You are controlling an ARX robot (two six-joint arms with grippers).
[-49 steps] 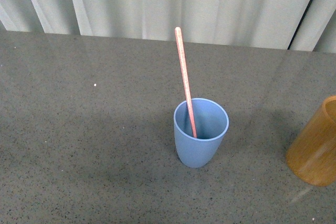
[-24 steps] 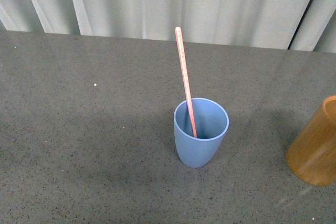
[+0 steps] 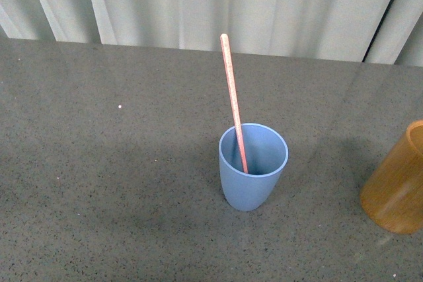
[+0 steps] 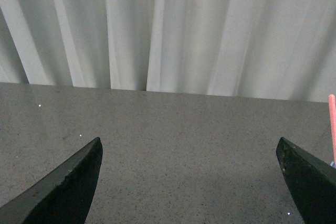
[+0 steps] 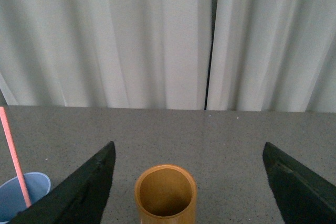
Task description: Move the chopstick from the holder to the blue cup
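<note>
Grey speckled table [image 3: 99, 183] carries the orange-brown holder [image 3: 396, 183] at the right edge, well apart from the blue cup [image 3: 252, 166] in the middle, where the chopstick [image 3: 232, 100] stands leaning, while the left gripper [image 4: 191, 182] and right gripper [image 5: 191, 182] both have jaws spread wide, holding nothing.

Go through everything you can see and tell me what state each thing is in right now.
chopstick: standing tilted in the blue cup, top leaning toward the far side.
blue cup: upright, holding the chopstick.
holder: upright, empty.
left hand: open, holding nothing.
right hand: open, holding nothing, holder in front of it.
</note>
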